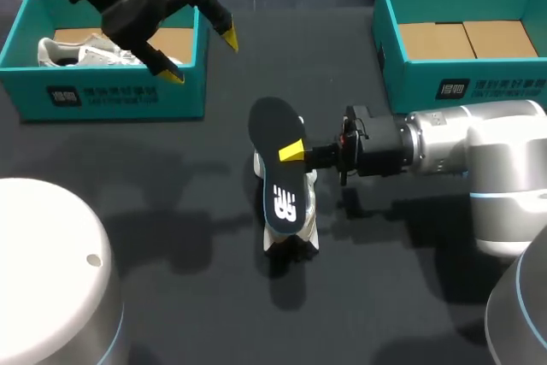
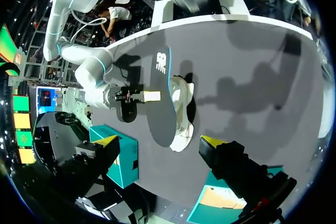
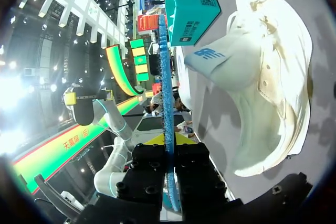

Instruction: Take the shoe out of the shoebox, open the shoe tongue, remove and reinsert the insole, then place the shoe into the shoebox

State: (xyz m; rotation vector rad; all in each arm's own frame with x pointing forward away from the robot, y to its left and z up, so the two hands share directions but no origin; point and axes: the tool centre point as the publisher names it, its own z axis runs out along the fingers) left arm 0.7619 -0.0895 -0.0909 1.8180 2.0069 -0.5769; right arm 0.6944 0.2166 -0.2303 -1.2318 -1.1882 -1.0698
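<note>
Dark table [image 1: 171, 245], two teal shoeboxes [image 1: 111, 96] [image 1: 461, 85], two white shoes [image 1: 81, 53] [image 1: 295, 239], one insole [image 1: 275, 130]

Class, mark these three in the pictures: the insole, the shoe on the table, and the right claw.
insole [image 1: 272, 121]: head view, on its dark bare end.
shoe [image 3: 281, 80]: right wrist view, on its white upper.
right claw [image 1: 293, 152]: head view, at the yellow tip clamping the insole.
</note>
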